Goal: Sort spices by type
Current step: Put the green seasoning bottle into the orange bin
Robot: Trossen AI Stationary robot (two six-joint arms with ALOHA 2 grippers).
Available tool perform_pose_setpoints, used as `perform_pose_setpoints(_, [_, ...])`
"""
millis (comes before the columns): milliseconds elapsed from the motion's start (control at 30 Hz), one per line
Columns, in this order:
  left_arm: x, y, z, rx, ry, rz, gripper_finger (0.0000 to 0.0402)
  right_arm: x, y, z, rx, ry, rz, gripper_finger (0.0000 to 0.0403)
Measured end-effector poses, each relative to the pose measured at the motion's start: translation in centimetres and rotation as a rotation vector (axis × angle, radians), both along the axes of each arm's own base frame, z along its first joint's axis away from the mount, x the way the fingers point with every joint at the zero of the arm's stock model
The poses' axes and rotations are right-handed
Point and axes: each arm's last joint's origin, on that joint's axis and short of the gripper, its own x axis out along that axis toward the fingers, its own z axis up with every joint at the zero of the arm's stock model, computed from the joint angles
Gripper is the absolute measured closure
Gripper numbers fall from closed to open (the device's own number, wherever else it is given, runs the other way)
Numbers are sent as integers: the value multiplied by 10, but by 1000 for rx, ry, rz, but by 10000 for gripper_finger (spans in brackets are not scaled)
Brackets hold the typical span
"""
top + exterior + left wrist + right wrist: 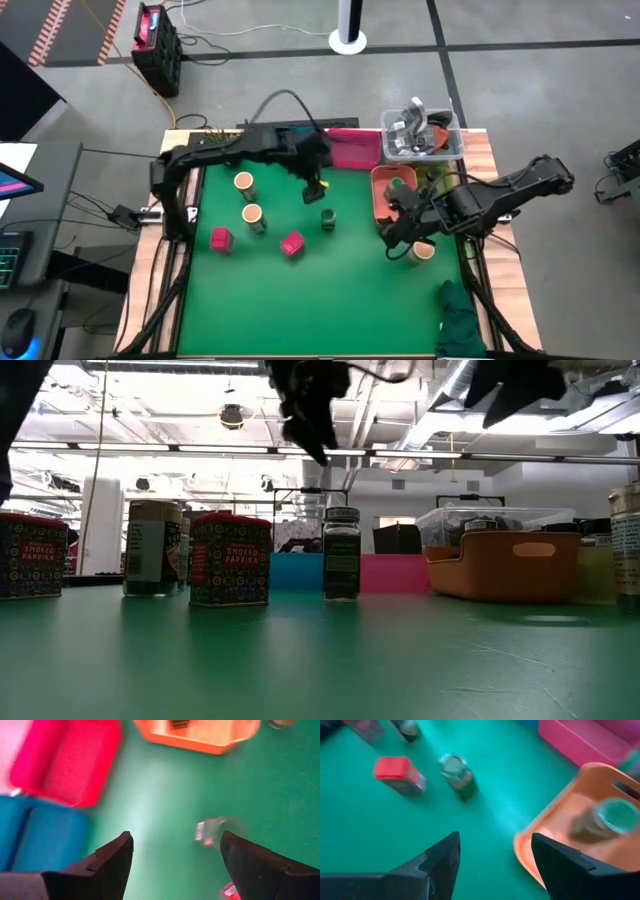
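Two red tins [229, 559] at the low view's left read "SMOKED PAPRIKA"; the orange bin [388, 195] holds a green-topped jar [612, 816]. Both the left gripper [175, 855] and the right gripper [495, 850] are spread, empty.

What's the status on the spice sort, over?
Left gripper open, empty, above mat near pink bin. Right gripper open, empty, by orange bin. One green-topped jar and one dark-topped jar binned; others loose. Nothing blocking.

Red is being shown by two patterned paprika tins [221, 239], tan by jar lids [243, 181], orange by a bin [385, 207].
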Motion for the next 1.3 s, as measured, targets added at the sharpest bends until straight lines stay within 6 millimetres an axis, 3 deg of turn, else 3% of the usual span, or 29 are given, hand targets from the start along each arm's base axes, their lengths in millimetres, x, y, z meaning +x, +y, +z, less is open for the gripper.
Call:
perform_pose_setpoints(167, [-34,13,11,17,-99,66,118,20,-11,-5,-42,-108,81,131])
perform_pose_setpoints(400, [-84,-2,14,-10,-237,116,118,61,-31,-21,-69,-108,300,131])
perform_pose_setpoints(600, [-118,-13,20,-50,-320,200,118,95,-49,-48,-44,-85,456,112])
perform_pose_setpoints(900, [-141,-19,36,-8,-351,213,118,130,-65,-60,-158,1,610,31])
perform_pose_setpoints(1167, [-146,-20,33,-9,-301,220,118,156,-76,-80,-141,95,605,5])
perform_pose_setpoints(1300, [-147,-21,33,0,-289,208,118,159,-80,-93,-111,166,604,7])
